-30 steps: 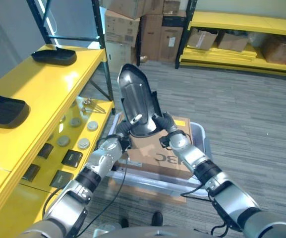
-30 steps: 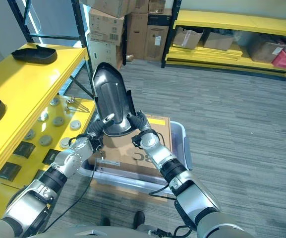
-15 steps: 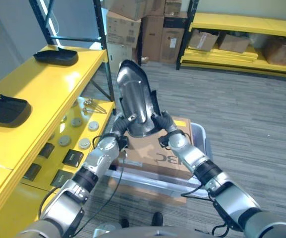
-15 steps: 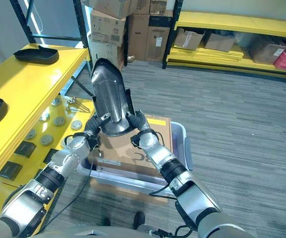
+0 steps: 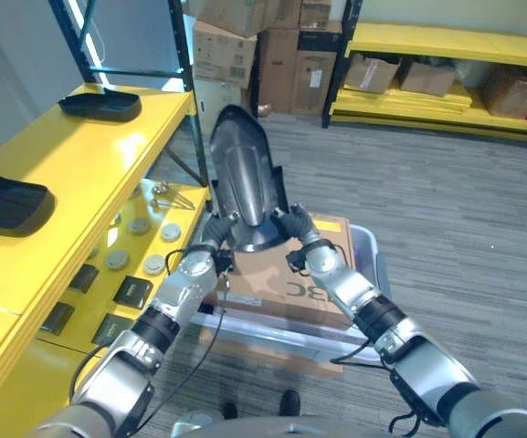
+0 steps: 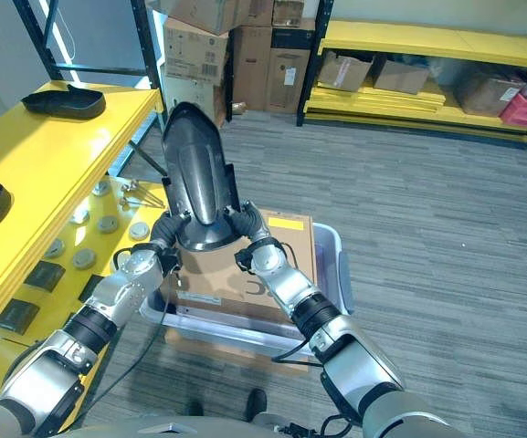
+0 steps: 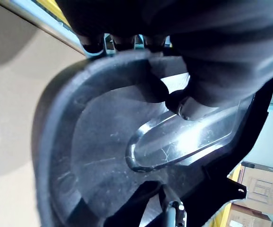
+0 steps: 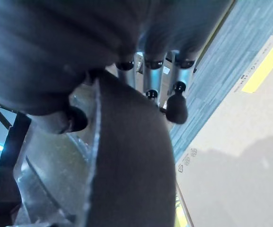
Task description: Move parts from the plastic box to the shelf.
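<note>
Left eye view: yellow metal shelf (image 5: 80,173) at left, clear plastic box (image 5: 365,246) near centre; long black curved plastic part (image 5: 243,187) held upright above it, left robot hand (image 5: 210,239) and right robot hand (image 5: 297,230) pinching its lower rim.

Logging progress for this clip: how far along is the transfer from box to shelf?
Done: two black parts lie on the yellow shelf. In hand: left hand and right hand grip a black shell-shaped part above the plastic box. Left: setting it on the shelf.
</note>
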Controlling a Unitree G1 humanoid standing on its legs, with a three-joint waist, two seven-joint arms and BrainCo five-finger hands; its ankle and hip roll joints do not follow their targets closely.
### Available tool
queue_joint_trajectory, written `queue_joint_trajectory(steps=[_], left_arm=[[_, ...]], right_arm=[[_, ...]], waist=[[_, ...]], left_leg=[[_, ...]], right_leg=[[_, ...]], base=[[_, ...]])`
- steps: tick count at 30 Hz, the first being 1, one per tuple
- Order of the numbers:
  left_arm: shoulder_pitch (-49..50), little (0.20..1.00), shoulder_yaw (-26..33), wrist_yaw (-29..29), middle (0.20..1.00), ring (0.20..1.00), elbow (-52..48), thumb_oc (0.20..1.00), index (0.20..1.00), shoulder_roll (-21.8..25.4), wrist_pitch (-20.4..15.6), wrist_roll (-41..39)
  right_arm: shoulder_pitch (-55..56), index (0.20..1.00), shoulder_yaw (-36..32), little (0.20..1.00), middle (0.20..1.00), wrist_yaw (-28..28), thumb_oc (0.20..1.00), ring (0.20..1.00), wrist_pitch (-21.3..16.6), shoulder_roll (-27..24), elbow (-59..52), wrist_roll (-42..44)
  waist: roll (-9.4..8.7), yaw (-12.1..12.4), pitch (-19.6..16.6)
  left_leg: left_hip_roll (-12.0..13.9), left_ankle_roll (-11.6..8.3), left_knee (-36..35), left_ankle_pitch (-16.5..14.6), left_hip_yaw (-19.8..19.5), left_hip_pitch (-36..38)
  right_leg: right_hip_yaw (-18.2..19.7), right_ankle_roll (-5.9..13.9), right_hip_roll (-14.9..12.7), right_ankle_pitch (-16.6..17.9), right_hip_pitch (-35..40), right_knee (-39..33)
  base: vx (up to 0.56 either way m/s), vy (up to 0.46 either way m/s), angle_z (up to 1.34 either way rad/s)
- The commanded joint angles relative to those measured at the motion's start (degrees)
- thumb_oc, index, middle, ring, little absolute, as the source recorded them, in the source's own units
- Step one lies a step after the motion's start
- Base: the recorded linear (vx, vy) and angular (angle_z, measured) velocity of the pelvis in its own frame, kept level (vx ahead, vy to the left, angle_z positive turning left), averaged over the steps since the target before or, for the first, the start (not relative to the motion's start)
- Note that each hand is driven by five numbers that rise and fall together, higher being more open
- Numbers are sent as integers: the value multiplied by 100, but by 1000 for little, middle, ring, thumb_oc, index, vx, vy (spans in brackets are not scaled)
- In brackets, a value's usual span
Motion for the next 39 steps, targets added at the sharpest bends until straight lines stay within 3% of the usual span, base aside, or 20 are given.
queue_joint_trajectory(steps=[1,7,11,16,20,26,29,33,35,39], left_arm=[[-814,200,-557,-105,200,200,-301,200,200,-429,-711,278],[-809,200,-253,268,200,200,-398,200,200,36,-1159,863],[-664,200,101,611,200,200,-574,200,200,511,-1332,1342],[8,200,887,748,200,200,-856,200,200,1284,-1478,1633],[724,200,1696,736,200,200,-973,200,200,1782,-1758,1697],[1789,200,2948,540,200,200,-1786,200,200,2183,-1770,1828],[2206,200,3371,428,200,200,-2270,200,200,2123,-1766,1864],[2577,200,3693,338,200,200,-2810,200,200,2017,-1853,1983],[2611,200,3723,295,200,200,-2918,200,200,2027,-1984,2066],[2350,200,3403,166,200,200,-2979,200,200,2116,-2308,2053]], right_arm=[[-77,1000,-219,1000,1000,-261,1000,1000,-305,201,-319,435],[120,1000,-537,1000,1000,-720,1000,1000,-451,7,-237,565],[429,1000,-877,1000,1000,-1013,1000,1000,-305,-336,-258,495],[1484,1000,-1641,1000,1000,-922,1000,1000,-496,-893,-210,405],[2414,1000,-2330,1000,1000,-578,1000,1000,-430,-1141,-63,296],[3349,1000,-2800,1000,1000,132,1000,1000,-71,-801,697,277],[3603,1000,-2685,1000,1000,457,1000,1000,84,-525,1041,-171],[3866,1000,-2296,1000,1000,858,1000,1000,607,-160,1346,-742],[3939,1000,-2079,1000,1000,897,1000,1000,550,20,1788,-876],[4050,1000,-1868,1000,1000,896,1000,1000,105,216,3068,-283]], waist=[[-50,184,-351],[-37,211,-363],[-32,222,-362],[-36,186,-384],[-44,142,-398],[-86,242,-377],[-110,368,-367],[-114,541,-350],[-95,605,-341],[-8,422,-287]], left_leg=[[228,-343,-80,-178,-116,-220],[229,-355,-80,-172,-116,-237],[236,-353,-80,-162,-104,-265],[263,-352,-80,-152,-52,-306],[279,-353,-80,-149,-10,-363],[247,-336,-80,-139,-75,-508],[188,-307,-80,-143,-168,-589],[83,-243,-80,-127,-384,-718],[41,-197,-80,-113,-528,-756],[-141,-135,-80,-5,-1262,-776]], right_leg=[[-76,759,-549,-716,377,82],[-105,760,-553,-711,381,61],[-110,764,-559,-712,365,55],[-92,774,-552,-713,334,36],[-66,781,-547,-704,284,9],[-81,796,-571,-661,193,-18],[-101,816,-605,-631,159,-18],[-118,846,-652,-652,103,79],[-102,831,-648,-774,47,304],[481,553,-107,-1125,-86,771]], base=[[0,0,0],[0,0,0],[-8,4,0],[-6,3,0],[-30,27,-4],[-44,27,-6],[-46,29,7],[-55,17,11],[-47,-15,33],[-34,-51,108]])
